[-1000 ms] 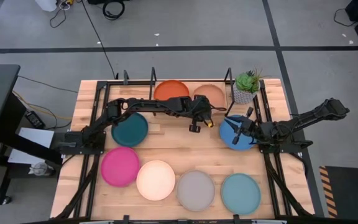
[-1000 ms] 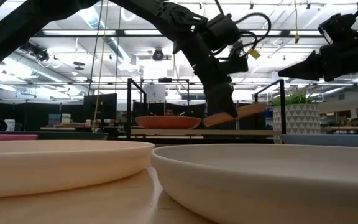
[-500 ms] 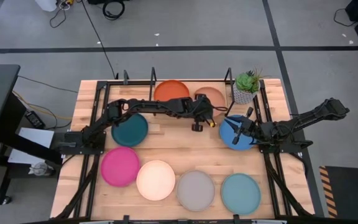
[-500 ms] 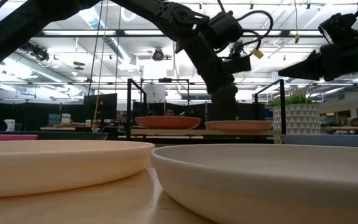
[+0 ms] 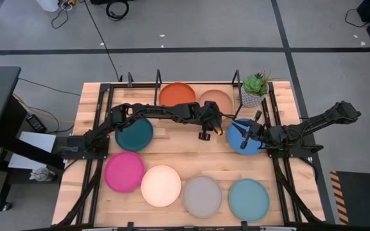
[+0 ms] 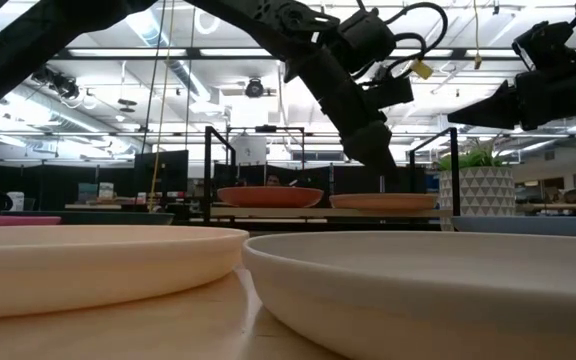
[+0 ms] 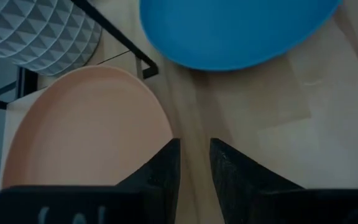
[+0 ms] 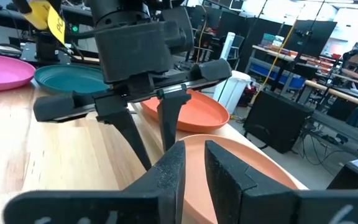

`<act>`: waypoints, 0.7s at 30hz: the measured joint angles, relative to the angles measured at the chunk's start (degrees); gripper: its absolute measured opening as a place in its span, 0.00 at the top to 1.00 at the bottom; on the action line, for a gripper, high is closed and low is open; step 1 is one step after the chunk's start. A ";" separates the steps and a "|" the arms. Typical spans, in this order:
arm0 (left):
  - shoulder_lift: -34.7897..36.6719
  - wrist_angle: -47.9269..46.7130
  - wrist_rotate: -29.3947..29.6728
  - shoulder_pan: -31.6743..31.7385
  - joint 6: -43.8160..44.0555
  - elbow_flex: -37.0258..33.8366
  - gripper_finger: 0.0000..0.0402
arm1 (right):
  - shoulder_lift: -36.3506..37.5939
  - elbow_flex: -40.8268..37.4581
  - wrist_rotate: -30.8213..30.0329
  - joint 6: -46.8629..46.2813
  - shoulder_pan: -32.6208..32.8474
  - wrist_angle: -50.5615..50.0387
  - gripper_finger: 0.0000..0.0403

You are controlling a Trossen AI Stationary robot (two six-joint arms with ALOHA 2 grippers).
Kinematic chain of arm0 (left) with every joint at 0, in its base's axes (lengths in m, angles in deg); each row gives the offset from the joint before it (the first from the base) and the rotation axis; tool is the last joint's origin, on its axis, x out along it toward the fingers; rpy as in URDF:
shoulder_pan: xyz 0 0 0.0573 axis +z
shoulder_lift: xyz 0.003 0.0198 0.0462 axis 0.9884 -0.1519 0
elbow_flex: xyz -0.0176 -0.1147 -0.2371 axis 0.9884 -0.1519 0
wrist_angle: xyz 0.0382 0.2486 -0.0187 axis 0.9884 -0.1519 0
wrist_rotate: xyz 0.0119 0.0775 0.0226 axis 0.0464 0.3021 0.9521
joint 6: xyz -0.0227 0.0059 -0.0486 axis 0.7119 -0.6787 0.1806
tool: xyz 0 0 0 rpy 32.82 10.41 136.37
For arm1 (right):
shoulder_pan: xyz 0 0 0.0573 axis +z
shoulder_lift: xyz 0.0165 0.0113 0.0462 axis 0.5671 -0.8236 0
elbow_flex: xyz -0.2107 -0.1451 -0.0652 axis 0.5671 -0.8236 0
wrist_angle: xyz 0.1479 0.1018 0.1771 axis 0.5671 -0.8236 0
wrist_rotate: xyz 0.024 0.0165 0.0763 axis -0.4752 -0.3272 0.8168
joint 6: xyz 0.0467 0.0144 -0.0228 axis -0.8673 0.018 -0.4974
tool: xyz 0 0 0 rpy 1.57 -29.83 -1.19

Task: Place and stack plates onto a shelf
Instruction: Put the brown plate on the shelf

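Note:
The tan plate [image 5: 217,99] lies flat on the shelf [image 6: 308,212], to the right of the orange plate [image 5: 176,94]. My left gripper [image 5: 203,135] hangs just off the tan plate's near edge, raised above it in the low view [image 6: 380,160]. Its fingers [image 7: 166,168] stand a narrow gap apart and hold nothing. My right gripper [image 5: 244,131] hovers over the blue plate [image 5: 238,144], which lies on the table. That gripper is narrowly open [image 8: 194,165] and points toward the shelf.
A potted plant [image 5: 254,90] stands at the shelf's right end. The dark teal plate [image 5: 133,133] lies under the left arm. Magenta [image 5: 124,171], cream [image 5: 161,186], grey [image 5: 202,196] and light teal [image 5: 248,199] plates line the near side. Bare wood shows mid-table.
The tan plate, held tilted by its near edge a second ago, has come down flat on the shelf board. My left gripper has come off it, risen and drawn back a little toward the table's near edge.

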 joint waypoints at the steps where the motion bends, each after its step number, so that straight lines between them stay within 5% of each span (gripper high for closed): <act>1: -0.02 -0.05 0.61 0.03 0.01 0.00 0.77 | 0.00 0.00 0.04 -0.25 0.00 0.00 0.83; 9: -2.99 0.63 1.25 0.13 -0.46 0.00 0.77 | 0.00 0.00 1.15 -0.38 -0.02 -0.11 0.83; 14: -4.83 1.79 12.21 -0.62 -3.70 -0.07 0.77 | 0.00 0.00 1.47 -0.40 0.00 -0.57 0.83; 21: -4.34 3.84 14.55 -0.83 -4.17 -0.02 0.77 | 0.00 0.00 1.61 -0.46 0.00 -0.58 0.83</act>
